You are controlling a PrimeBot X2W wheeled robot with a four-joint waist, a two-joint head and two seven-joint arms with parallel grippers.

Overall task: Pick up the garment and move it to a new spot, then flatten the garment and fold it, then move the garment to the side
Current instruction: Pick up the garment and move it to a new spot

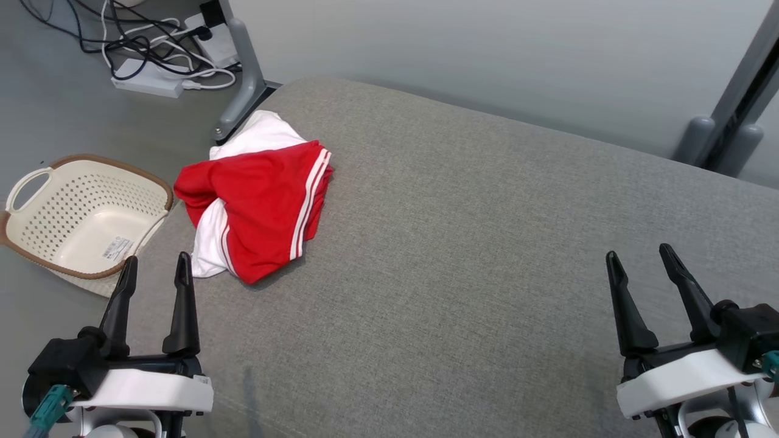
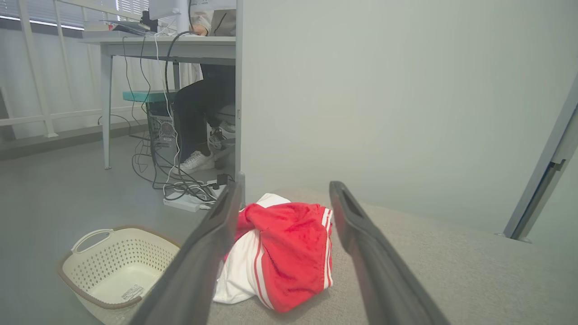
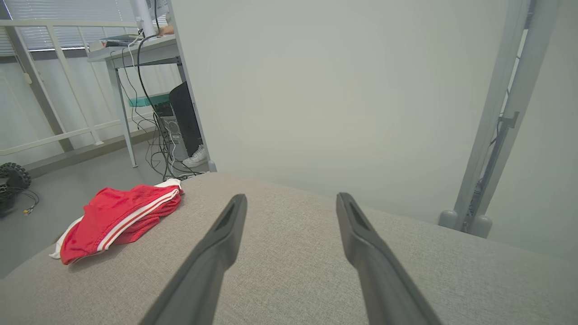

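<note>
here the red-and-white garment (image 1: pixel 258 204) lies crumpled near the grey surface's (image 1: pixel 462 274) left edge; left gripper (image 1: pixel 157 267) and right gripper (image 1: pixel 639 255) both gape, empty.

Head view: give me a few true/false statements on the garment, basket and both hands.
1. The garment lies crumpled near the left edge of the grey surface. True.
2. The left hand is shut on the garment. False: it is open and stops short of the cloth, not touching it.
3. The garment sits inside the basket. False: it lies on the grey surface, and the basket stands beside that on the floor.
4. The right hand is open, far from the garment. True.
</note>
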